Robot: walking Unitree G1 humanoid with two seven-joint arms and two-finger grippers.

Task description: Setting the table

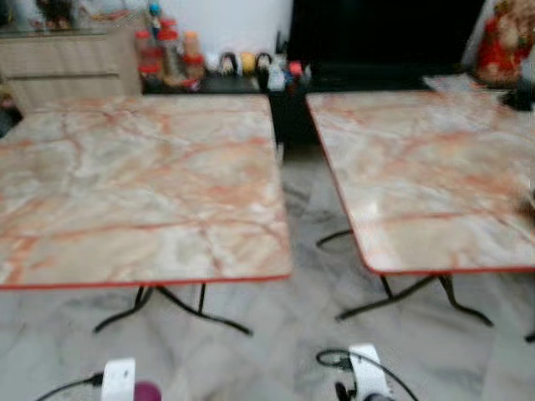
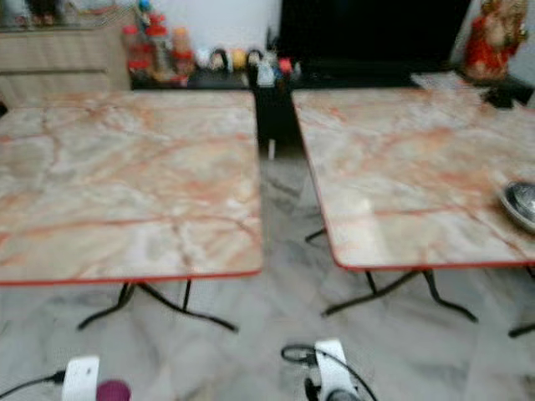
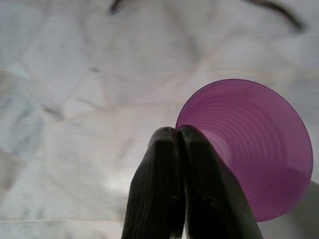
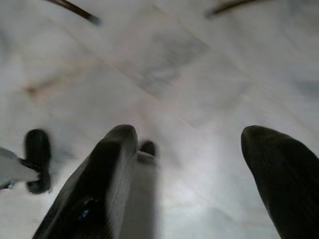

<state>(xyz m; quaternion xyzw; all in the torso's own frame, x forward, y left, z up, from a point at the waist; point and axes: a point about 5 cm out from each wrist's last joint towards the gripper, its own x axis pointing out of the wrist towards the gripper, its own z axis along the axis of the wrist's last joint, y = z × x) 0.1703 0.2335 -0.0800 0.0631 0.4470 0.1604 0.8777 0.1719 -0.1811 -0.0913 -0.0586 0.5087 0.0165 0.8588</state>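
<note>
Pinching purple cup [image 3: 249,149] rim, left tool [image 3: 178,134] closed, cup mouth facing camera.

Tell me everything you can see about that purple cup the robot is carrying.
The purple cup is translucent plastic by its look, with fine ridged rings around its inside wall and a round open mouth. It looks empty. The left claw pinches its rim between two black fingers, one inside the wall and one outside. It hangs low over the pale marble floor, in front of the two marble-patterned tables, not yet over either one.
</note>
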